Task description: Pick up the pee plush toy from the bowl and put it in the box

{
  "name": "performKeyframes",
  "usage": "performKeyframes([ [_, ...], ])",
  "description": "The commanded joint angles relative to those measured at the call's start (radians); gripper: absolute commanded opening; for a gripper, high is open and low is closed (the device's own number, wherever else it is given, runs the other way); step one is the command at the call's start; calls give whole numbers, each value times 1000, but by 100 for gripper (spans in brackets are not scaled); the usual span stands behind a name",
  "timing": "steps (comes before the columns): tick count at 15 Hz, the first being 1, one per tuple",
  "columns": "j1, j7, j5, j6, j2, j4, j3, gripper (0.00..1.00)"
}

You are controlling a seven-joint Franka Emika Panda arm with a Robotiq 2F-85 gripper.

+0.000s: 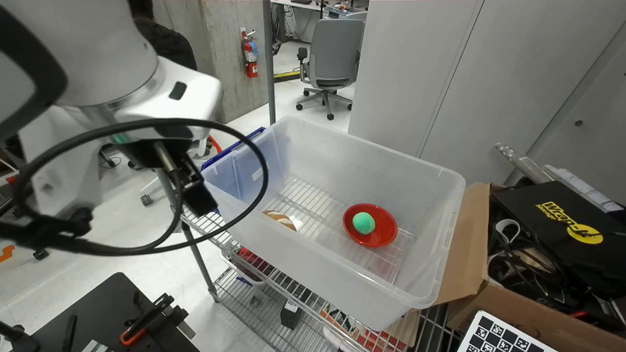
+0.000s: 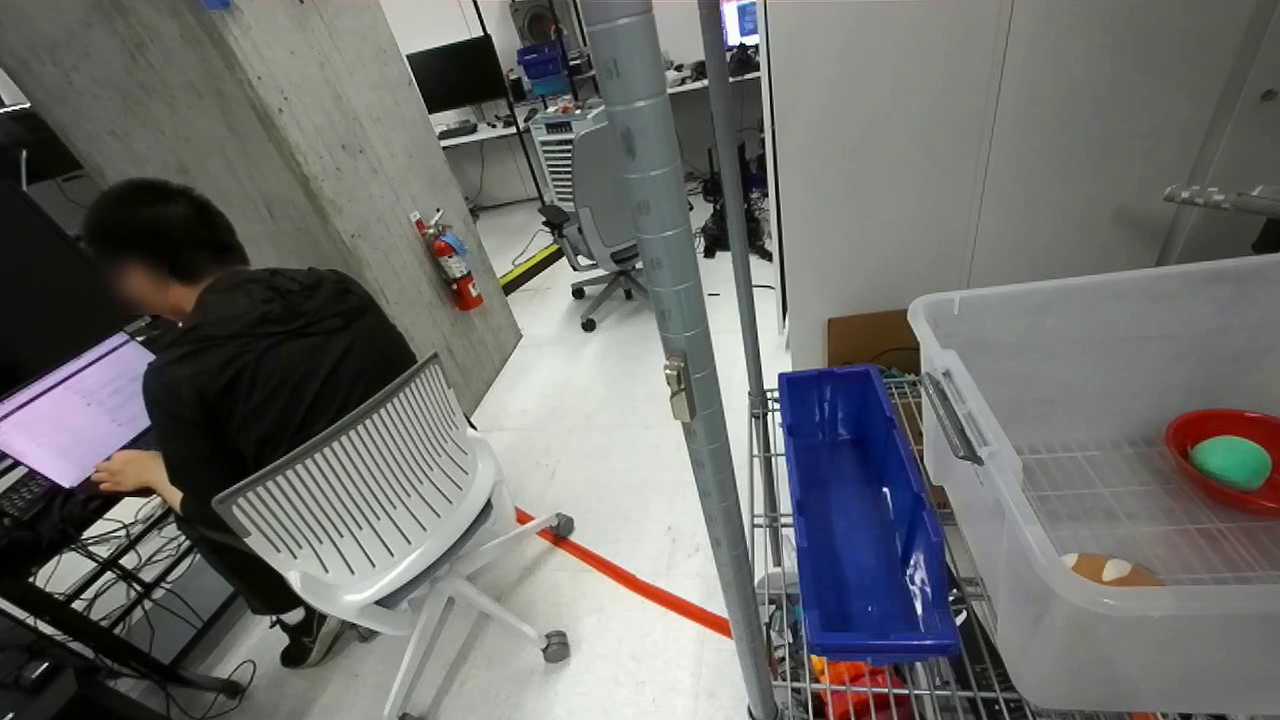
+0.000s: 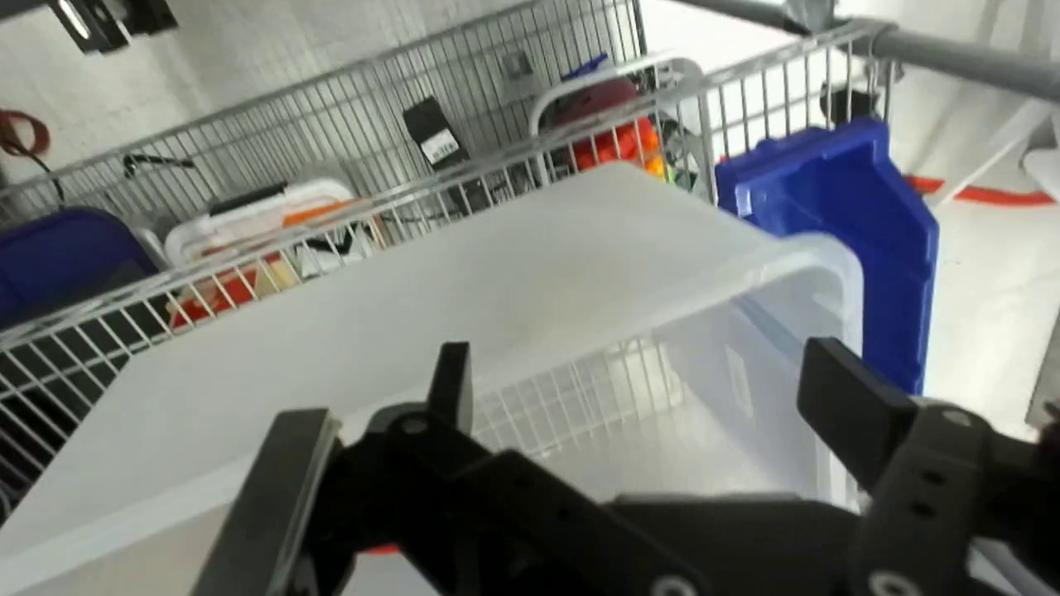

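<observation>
The pee plush toy, a bright-green ball, rests in the red bowl. Both also show in an exterior view at the right edge: the toy and the bowl. The bowl stands on the floor of the box, a large translucent tub, at the end away from the arm. My gripper is above and outside the box's near-left rim, apart from the toy. In the wrist view, the gripper has its fingers wide apart, with nothing between them, over the box. The toy is hidden there; only a small red sliver shows.
A tan-and-white object lies in the box by the near wall. A blue bin stands beside the box on the wire shelf. A cardboard box with cables is at the right. A black cable loops from the arm.
</observation>
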Motion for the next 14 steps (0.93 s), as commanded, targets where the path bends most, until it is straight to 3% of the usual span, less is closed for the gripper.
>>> performKeyframes([
  [1,-14,35,19,177,234,187,1,100],
  [3,-18,40,8,272,357,295,-3,100],
  [5,-36,94,-30,277,476,419,-5,100],
  [8,-34,100,28,265,655,608,-23,100],
  [14,-29,194,-8,259,999,964,-97,100],
])
